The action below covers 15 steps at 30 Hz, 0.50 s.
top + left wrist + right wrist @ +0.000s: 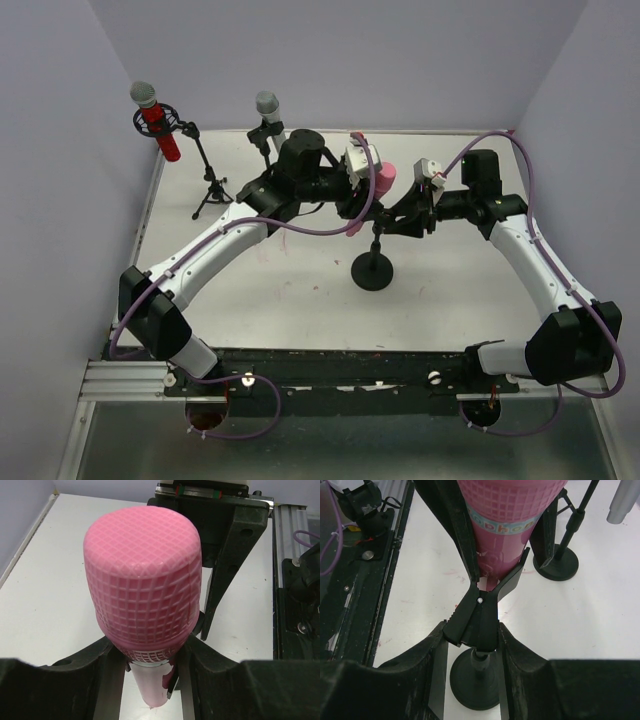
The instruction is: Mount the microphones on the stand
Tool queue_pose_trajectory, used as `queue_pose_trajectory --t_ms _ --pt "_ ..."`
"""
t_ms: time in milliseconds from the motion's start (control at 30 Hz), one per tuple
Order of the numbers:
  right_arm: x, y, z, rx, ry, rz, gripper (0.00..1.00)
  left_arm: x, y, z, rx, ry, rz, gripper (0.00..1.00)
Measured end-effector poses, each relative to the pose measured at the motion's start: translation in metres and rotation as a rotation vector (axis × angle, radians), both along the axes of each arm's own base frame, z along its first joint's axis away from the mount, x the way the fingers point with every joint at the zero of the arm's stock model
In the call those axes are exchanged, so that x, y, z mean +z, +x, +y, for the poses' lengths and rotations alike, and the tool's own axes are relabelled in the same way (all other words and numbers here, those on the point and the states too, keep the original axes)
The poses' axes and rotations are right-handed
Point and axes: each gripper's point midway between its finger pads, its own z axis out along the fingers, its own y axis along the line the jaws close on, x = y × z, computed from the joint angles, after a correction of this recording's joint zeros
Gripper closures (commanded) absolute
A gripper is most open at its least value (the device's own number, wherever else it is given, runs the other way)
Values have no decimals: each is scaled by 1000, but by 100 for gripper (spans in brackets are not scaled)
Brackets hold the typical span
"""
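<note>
Pink microphone [142, 575], grid-textured domed head, tight in left claw [150, 674]; right claw [472, 645] tight around black wedge-shaped clip [481, 612].

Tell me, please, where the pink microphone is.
The pink microphone is central in the top view, held by the left gripper, its tail in the clip of the middle stand.

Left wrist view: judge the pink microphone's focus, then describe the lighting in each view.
Left wrist: the pink microphone is sharp, with mild sheen on its mesh. Right wrist: the stand's clip is crisp yet dark, detail lost. Top external: even light, faint shadows on the table.
</note>
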Motion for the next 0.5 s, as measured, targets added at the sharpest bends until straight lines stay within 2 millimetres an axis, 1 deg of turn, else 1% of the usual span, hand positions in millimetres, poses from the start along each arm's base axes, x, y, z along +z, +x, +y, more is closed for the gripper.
queue_pose_trajectory --t_ms 200,333,400,500 --pt "0 -1 0 2 2 3 89 -5 -1 -5 -6 -11 18 100" --pt "0 -1 0 0 2 10 85 -5 0 -8 -11 -19 21 100" --pt "0 -1 0 -1 3 13 79 -4 0 -9 -12 -22 22 100" --pt "0 0 0 -2 4 13 61 -4 0 -9 -11 -23 22 100"
